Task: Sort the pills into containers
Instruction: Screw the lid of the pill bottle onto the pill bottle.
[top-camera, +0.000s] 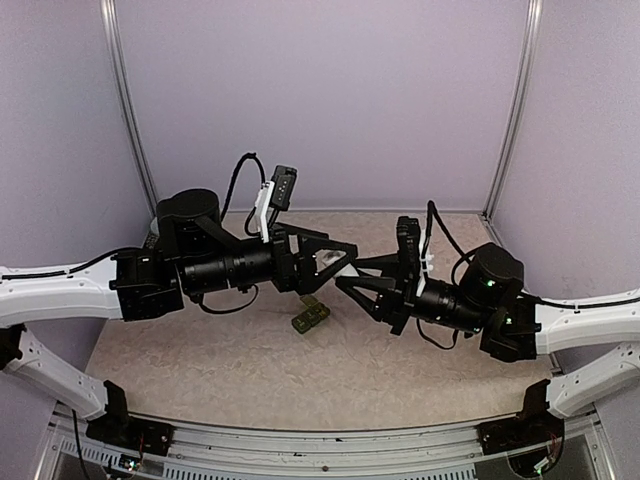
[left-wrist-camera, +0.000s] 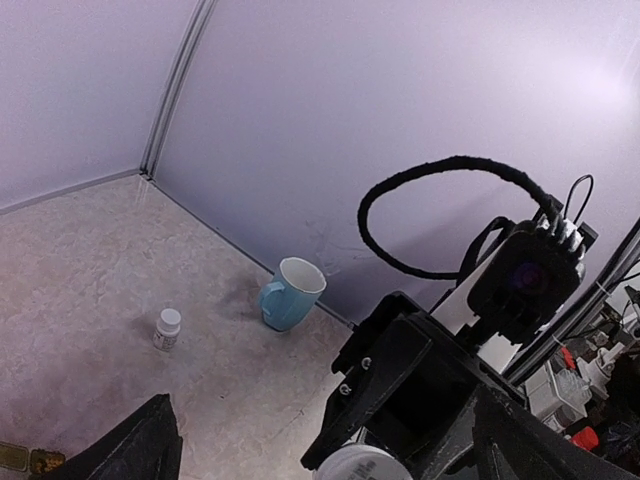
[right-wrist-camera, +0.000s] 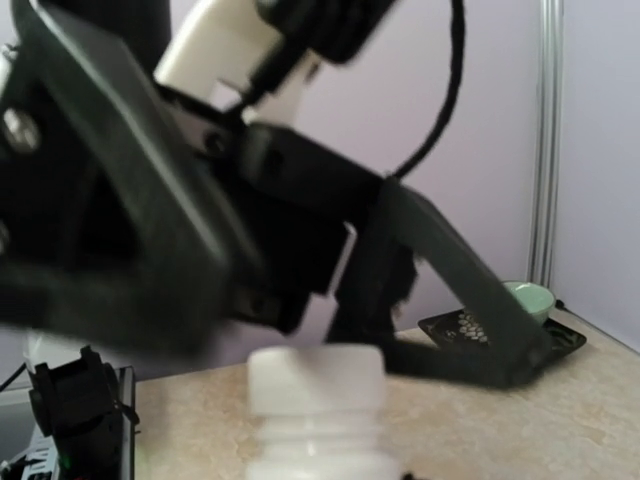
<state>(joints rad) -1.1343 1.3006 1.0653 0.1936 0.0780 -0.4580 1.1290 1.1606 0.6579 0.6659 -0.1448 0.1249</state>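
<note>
The dark green strip of containers (top-camera: 311, 316) lies near the middle of the bench (top-camera: 200, 370), just in front of and below the two hands, which meet above it. The right hand (top-camera: 352, 276) is closed around a white capped bottle (right-wrist-camera: 315, 390). The left hand (top-camera: 336, 256) stands wide open at that bottle, its fingers (left-wrist-camera: 140, 445) spread to either side of the cap and gripping nothing. Farther back a small white bottle (left-wrist-camera: 167, 328) stands on the bench. A pale blue mug (left-wrist-camera: 292, 293) stands beyond it by the right wall, and a pale green bowl (right-wrist-camera: 528, 297) sits near a corner.
</note>
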